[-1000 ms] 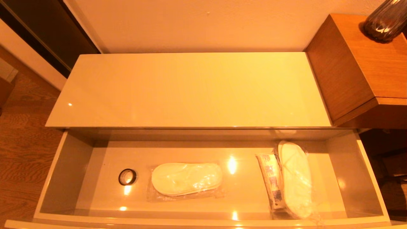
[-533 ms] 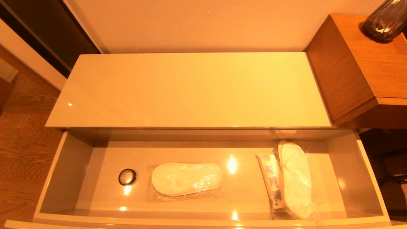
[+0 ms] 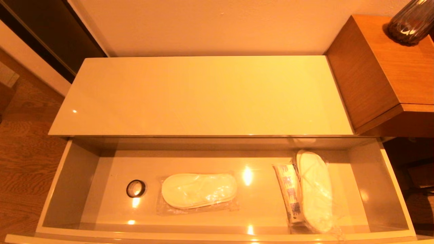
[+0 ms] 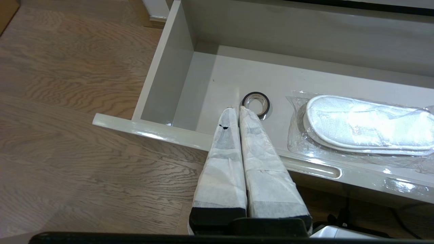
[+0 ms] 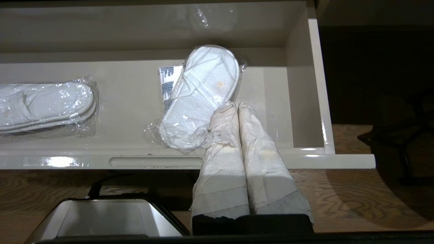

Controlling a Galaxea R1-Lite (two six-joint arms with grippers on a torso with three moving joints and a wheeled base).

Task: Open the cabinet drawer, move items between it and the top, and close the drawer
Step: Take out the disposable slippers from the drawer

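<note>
The cabinet drawer (image 3: 67,176) stands pulled out below the bare cream top (image 3: 203,95). Inside lie a black tape ring (image 3: 136,188), bagged white slippers (image 3: 199,190) in the middle, a blue-printed white packet (image 3: 290,195) and a second bagged pair of slippers (image 3: 315,189) at the right. Neither arm shows in the head view. My left gripper (image 4: 236,108) hovers shut and empty above the drawer's front edge, near the tape ring (image 4: 256,102). My right gripper (image 5: 234,105) hovers shut and empty beside the right slippers (image 5: 203,91).
A taller brown wooden cabinet (image 3: 383,74) with a dark vase (image 3: 412,22) adjoins the top on the right. Wood floor (image 3: 23,152) lies left of the drawer. A dark doorway (image 3: 51,34) is at the back left. Part of my base (image 5: 108,217) sits below the drawer front.
</note>
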